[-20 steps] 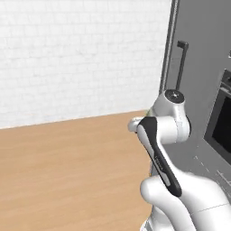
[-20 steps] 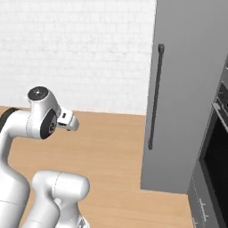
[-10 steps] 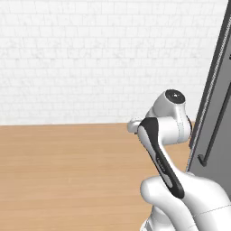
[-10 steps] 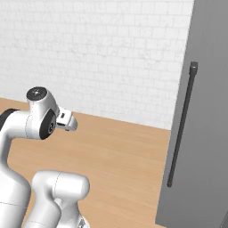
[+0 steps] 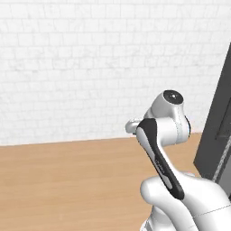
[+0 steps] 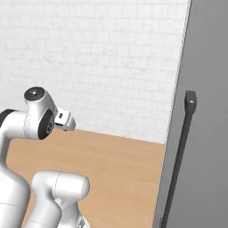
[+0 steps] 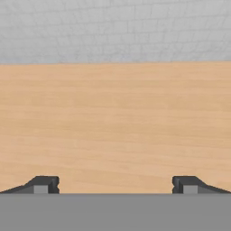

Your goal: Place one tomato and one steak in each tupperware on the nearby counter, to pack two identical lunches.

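The tomato, steak, tupperware and counter are all out of view. My gripper (image 7: 115, 185) is open in the hand view. Its two dark fingertips (image 7: 43, 184) stand wide apart at the bottom with nothing between them. It looks over bare light wood floor (image 7: 115, 117) towards a white brick wall (image 7: 115, 27). In both base views the white arm (image 5: 164, 135) is folded up close over the base, its hand end (image 6: 65, 120) pointing at the wall.
A tall dark grey cabinet front (image 6: 205, 89) with a black vertical bar handle (image 6: 180, 156) stands at the right, seen also as the cabinet's edge (image 5: 216, 135). The white brick wall (image 5: 90, 67) runs across the back, and wood floor (image 5: 67, 180) lies ahead and to the left.
The whole picture has shifted: the grey cabinet and its handle slide to the right in both base views, so the camera has moved. The arm's pose and the open jaws are unchanged.
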Robot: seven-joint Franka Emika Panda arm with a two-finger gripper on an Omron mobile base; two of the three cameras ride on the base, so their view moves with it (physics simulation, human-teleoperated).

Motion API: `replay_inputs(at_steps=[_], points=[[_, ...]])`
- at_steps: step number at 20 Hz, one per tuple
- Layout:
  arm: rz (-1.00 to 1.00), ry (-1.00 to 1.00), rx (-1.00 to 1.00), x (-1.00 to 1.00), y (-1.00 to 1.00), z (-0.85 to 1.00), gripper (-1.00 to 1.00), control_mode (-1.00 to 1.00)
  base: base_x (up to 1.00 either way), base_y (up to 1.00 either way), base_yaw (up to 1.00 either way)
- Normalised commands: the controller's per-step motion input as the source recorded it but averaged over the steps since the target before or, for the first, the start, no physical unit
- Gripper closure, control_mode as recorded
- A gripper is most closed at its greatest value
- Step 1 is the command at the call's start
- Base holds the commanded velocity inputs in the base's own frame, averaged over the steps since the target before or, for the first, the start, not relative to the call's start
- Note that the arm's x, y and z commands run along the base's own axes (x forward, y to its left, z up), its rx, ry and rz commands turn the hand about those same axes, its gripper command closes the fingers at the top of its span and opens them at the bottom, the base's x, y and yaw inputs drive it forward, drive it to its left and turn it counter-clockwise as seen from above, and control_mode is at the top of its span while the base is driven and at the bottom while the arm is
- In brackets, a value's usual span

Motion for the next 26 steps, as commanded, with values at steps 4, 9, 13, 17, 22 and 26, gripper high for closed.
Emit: replay_inputs(at_steps=[4, 9, 13, 17, 22, 26], points=[[0.00, 0.00, 0.00, 0.00, 0.00, 0.00, -1.00, 1.00, 1.00, 0.46, -0.32], [0.00, 0.00, 0.00, 0.00, 0.00, 0.00, -1.00, 1.00, 0.89, 0.71, -0.72], [0.00, 0.00, 0.00, 0.00, 0.00, 0.00, -1.00, 1.00, 0.28, 0.31, -0.98], [0.00, 0.00, 0.00, 0.00, 0.00, 0.00, -1.00, 1.00, 0.14, 0.23, -1.00], [0.00, 0.00, 0.00, 0.00, 0.00, 0.00, -1.00, 1.00, 0.11, 0.24, -0.99], [0.00, 0.00, 0.00, 0.00, 0.00, 0.00, -1.00, 1.00, 0.30, 0.89, -0.74]])
